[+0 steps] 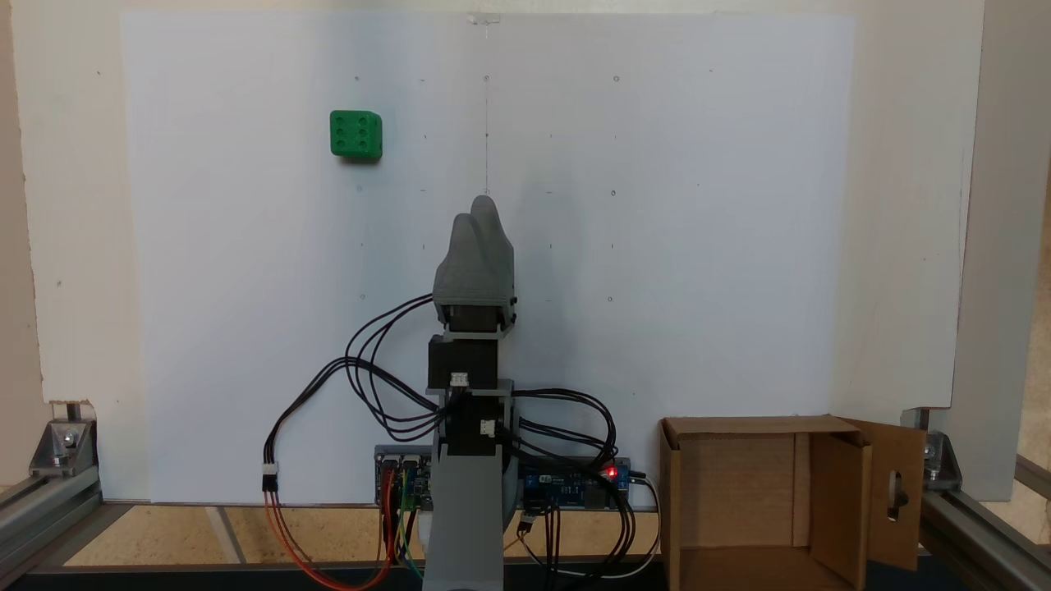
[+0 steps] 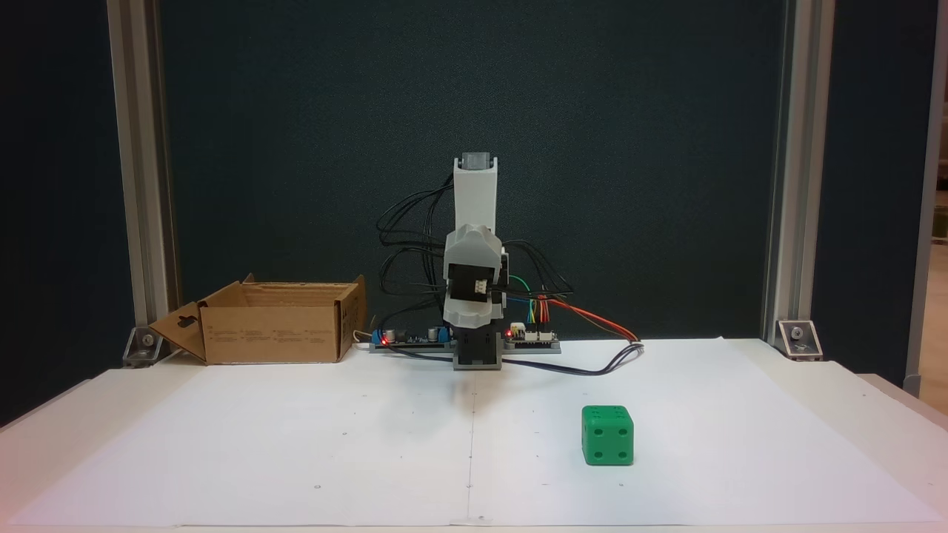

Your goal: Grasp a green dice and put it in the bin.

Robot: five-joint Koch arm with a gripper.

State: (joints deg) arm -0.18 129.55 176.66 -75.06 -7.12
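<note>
Green dice (image 1: pixel 356 135) sat on open white worktop (image 1: pixel 698 246), well apart from gripper (image 1: pixel 480 209), jaws open and empty; cardboard bin (image 1: pixel 764 501) beside arm base at worktop edge.

In a fixed view, green dice (image 2: pixel 607 435) lies well right of bin (image 2: pixel 275 323).

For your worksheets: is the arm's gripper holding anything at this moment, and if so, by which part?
Nothing is held. The gripper is open and empty; the green dice sits apart on the white sheet.
</note>
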